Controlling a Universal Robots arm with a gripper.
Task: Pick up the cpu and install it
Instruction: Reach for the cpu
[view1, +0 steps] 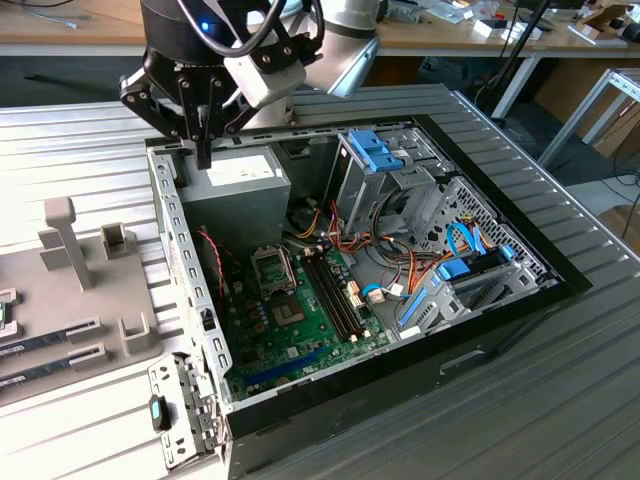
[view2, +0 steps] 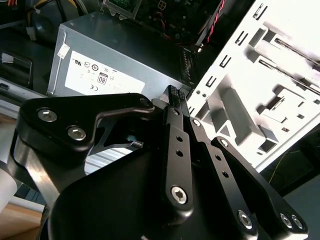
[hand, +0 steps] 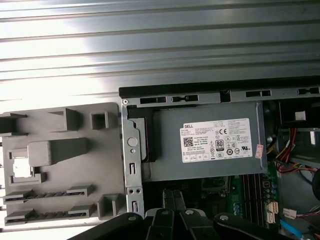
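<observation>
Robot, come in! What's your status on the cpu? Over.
Gripper shut, up by the power supply. Cpu lying in the grey tray, untouched. Case wall between the two.

The power supply (view1: 235, 192) and drive cage (view1: 383, 185) flank the open-topped motherboard (view1: 300, 315).

Strong overhead light: you get white glare off the ribbed table (view1: 70, 120) at the exterior view's left, while the inside of the computer case (view1: 183, 250) sits in shade. In the second wrist view your parts tray (view2: 280, 60) is blown out and the gripper (view2: 176, 94) reads near-black. In the first wrist view, glare bands streak the table.
</observation>
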